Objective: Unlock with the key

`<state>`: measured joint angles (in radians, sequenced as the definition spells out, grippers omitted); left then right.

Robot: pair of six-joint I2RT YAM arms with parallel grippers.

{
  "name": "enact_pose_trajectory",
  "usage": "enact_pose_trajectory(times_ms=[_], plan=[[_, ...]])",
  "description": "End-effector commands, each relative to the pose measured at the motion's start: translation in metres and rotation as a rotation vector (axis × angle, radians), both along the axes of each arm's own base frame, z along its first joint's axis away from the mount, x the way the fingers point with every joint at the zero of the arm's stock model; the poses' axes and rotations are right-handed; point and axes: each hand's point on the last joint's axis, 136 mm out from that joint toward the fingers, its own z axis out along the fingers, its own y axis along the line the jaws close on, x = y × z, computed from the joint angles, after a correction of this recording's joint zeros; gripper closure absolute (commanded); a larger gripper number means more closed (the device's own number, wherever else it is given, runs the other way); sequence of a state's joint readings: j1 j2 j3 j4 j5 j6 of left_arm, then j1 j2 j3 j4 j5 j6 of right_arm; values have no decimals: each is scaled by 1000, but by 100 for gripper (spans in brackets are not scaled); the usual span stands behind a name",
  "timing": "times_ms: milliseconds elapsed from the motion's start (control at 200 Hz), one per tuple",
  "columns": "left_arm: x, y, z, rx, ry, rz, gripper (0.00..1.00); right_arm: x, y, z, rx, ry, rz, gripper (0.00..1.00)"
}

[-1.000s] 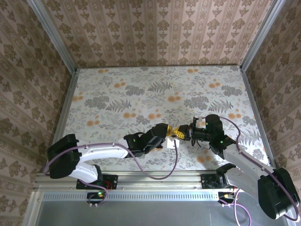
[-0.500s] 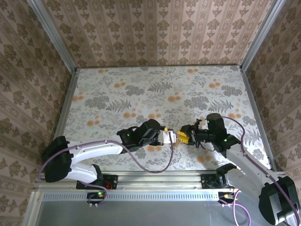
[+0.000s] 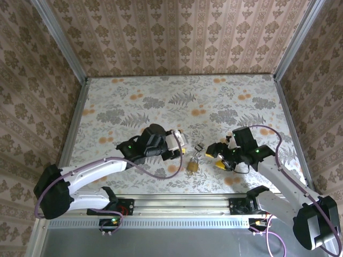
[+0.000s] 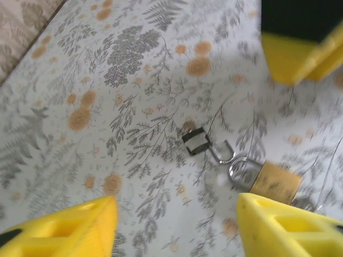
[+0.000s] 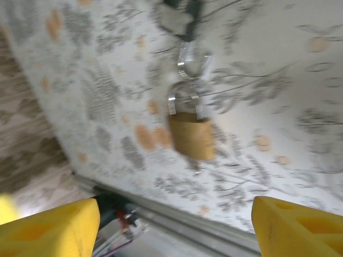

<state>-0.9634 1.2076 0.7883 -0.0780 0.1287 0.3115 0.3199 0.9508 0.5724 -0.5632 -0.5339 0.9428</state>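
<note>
Your left gripper [image 3: 179,144] and right gripper [image 3: 214,158], jaws apart, either side of the padlock [image 4: 274,181]; the key [image 4: 195,141] small, blurred.

Small key [image 4: 195,142] flat beside padlock [image 4: 274,182]

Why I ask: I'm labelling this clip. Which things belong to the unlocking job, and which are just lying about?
Part of the job:
- key, lying on the table
- padlock, lying next to the key
- left pincer, open
- right pincer, open

Just there:
- floral table cover
- wallpapered walls
</note>
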Motion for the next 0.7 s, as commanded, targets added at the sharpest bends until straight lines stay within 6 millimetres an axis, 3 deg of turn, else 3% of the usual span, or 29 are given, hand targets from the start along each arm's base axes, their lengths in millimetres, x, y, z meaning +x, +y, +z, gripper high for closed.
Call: enact_pose_trajectory(times_ms=[0, 115, 245, 385, 540, 695], plan=[[-13, -11, -2, -72, 317, 93, 34, -11, -28, -16, -196, -28, 31, 19], [-23, -22, -39, 83, 600, 238, 27, -8, -63, 3, -384, -121, -10, 5], [-42, -43, -66, 247, 761, 352, 19, -7, -85, 33, -488, -221, -28, 0], [-45, -53, -93, 367, 898, 504, 14, -6, -78, 56, -429, -298, -32, 0], [-47, -62, -114, 413, 981, 592, 11, -8, -65, 61, -335, -334, -33, 0], [-50, -45, -140, 515, 989, 689, 14, -13, -59, 64, -280, -371, -24, 0]])
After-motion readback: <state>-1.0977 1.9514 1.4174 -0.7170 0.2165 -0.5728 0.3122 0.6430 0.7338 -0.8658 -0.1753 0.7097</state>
